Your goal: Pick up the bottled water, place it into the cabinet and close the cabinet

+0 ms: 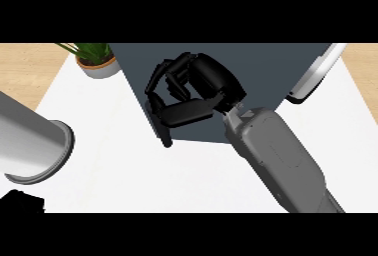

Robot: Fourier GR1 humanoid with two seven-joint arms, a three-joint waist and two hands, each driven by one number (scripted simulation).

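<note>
A home kitchen is suggested: a white counter (pixel 133 175) is set against a wood-toned surface beyond its edges, a dark cabinet (pixel 258 65) with a white door (pixel 316 75) is placed on it, and a potted plant (pixel 94 59) is seen alongside

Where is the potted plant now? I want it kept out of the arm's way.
In the head view the potted plant stands at the upper left of the white counter, just left of the dark cabinet.
</note>
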